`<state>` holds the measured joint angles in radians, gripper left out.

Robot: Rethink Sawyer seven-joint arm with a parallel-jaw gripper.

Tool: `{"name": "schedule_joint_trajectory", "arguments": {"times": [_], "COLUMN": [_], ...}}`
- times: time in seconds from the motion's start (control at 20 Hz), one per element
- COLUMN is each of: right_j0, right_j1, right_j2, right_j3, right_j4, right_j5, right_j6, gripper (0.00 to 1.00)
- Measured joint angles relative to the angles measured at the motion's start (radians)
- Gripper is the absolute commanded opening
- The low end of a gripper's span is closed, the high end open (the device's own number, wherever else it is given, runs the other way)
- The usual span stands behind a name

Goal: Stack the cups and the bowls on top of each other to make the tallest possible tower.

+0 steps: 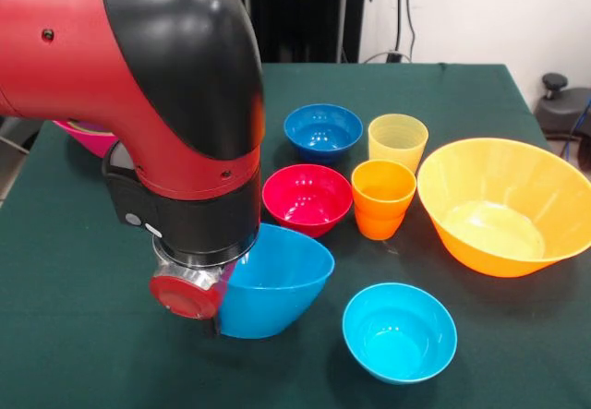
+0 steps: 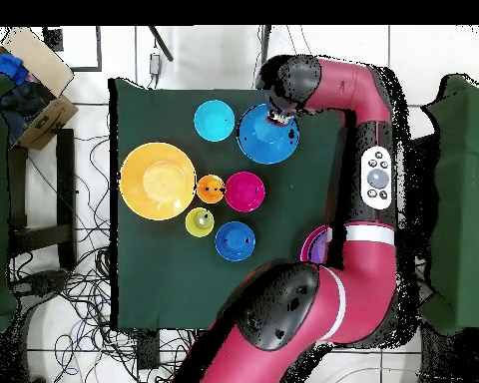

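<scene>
Bowls lie scattered over the green table (image 1: 83, 335). Nearest is the small cyan bowl (image 1: 399, 331). Beside it the sky blue bowl (image 1: 273, 282) hangs tilted at the wrist, where the gripper (image 1: 220, 309) appears to pinch its rim, though the fingers are hidden, so I cannot tell. Farther back sit the red bowl (image 1: 307, 197), orange cup (image 1: 383, 198), large orange bowl (image 1: 503, 206), yellow cup (image 1: 398, 141) and dark blue bowl (image 1: 322, 131). Carrying it level to the pink bowl (image 1: 85, 137) behind the arm (image 1: 129, 77) would likely seat it best.
</scene>
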<state>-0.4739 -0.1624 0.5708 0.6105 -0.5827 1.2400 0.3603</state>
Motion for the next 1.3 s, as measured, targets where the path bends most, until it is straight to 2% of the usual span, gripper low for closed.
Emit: {"name": "schedule_joint_trajectory", "arguments": {"times": [0.6, 1.3], "right_j0": [-0.008, -0.007], "right_j1": [-0.013, -0.166], "right_j2": [-0.011, -0.038], "right_j3": [-0.006, -0.028], "right_j4": [0.084, 0.089], "right_j5": [0.090, 0.306], "right_j6": [0.001, 0.001], "gripper": [0.00, 0.00]}}
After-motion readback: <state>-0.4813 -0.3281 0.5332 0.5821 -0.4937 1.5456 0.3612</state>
